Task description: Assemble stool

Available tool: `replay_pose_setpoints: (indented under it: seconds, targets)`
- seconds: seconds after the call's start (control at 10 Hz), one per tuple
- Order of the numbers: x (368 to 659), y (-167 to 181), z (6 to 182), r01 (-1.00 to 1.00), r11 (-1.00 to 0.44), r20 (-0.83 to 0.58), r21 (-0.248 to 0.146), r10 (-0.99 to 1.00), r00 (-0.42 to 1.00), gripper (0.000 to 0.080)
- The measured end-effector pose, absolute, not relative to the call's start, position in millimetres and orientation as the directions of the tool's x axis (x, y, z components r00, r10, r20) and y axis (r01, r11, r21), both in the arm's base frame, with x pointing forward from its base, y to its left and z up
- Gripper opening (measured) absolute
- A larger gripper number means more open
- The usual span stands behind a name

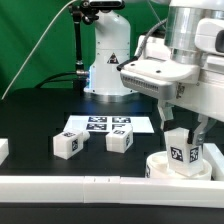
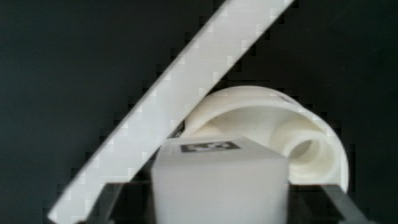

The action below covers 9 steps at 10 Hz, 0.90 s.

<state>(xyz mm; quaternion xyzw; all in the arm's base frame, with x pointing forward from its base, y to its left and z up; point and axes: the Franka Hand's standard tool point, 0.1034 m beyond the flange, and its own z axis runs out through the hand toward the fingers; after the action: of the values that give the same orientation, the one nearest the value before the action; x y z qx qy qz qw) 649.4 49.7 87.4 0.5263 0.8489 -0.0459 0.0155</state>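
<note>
My gripper [image 1: 183,135] is at the exterior view's right, shut on a white blocky stool leg [image 1: 182,148] with a black-and-white tag on its side. The leg stands upright on or just over the round white seat [image 1: 160,168]; whether they touch I cannot tell. In the wrist view the leg [image 2: 217,180] fills the gap between the dark fingers [image 2: 125,202], with the seat [image 2: 267,118] behind it. Two more loose legs [image 1: 67,143] [image 1: 120,140] lie on the black table further toward the exterior view's left.
The marker board [image 1: 100,125] lies flat behind the loose legs. A long white border bar [image 1: 90,186] runs along the table's front edge, seen slanting in the wrist view [image 2: 178,105]. Part of a white block [image 1: 3,150] shows at the far left. The robot base [image 1: 105,60] stands behind.
</note>
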Motion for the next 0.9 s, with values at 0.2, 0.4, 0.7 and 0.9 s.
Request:
replay_pose_setpoints:
  seconds: [0.2, 0.4, 0.7, 0.9]
  targets:
    - [646.8, 49.1, 87.1, 0.981, 0.185, -0.084, -0.051, 0.978, -0.189, 0.0337]
    - [644.6, 53.7, 86.7, 0.998, -0.048, -0.095, -0.037, 0.995, 0.044, 0.0337]
    - [642.6, 54.6, 86.3, 0.972, -0.233, -0.103, -0.027, 0.968, 0.229, 0.0337]
    - [641.8, 55.2, 86.0, 0.946, -0.323, -0.106, -0.021, 0.942, 0.319, 0.0337]
